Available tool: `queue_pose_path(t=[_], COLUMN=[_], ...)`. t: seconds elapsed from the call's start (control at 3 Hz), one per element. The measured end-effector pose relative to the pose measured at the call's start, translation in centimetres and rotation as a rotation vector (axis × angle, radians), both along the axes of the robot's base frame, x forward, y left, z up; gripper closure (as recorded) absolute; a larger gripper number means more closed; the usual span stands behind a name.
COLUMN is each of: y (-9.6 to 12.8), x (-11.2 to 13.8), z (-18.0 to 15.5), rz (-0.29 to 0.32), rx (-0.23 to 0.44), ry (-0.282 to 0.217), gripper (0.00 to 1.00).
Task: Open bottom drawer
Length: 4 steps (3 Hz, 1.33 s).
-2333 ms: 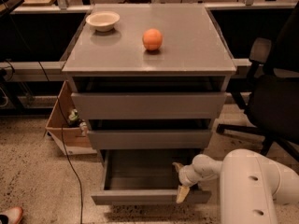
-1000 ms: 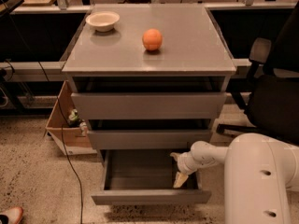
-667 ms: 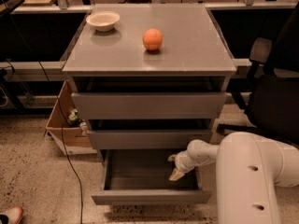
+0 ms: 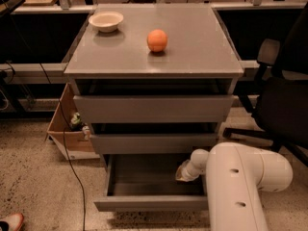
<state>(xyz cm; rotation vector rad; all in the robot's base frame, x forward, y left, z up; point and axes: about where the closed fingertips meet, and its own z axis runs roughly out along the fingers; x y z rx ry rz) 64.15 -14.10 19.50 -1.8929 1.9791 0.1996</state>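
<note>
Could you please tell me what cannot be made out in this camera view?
- The pincer, inside the bottom drawer at right: partly hidden by the arm.
- The drawer's right front corner: covered by the arm.
- The cardboard box contents: mostly blocked by the cabinet.

The thick white arm, marked by two dark holes, narrows to a tan pincer in the bottom drawer.

Hidden behind the arm: right end of the bottom drawer, plus part of the gripper at its right inner side. Cropped at right edge: chair.
</note>
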Motion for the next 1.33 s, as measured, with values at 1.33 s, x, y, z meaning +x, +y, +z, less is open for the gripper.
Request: queue_pose_path(t=[1.33], y=[2.3], x=[-7.4], z=[-6.6], rz=[0.009], rx=[-0.006], ry=[0.193], gripper=[0.95])
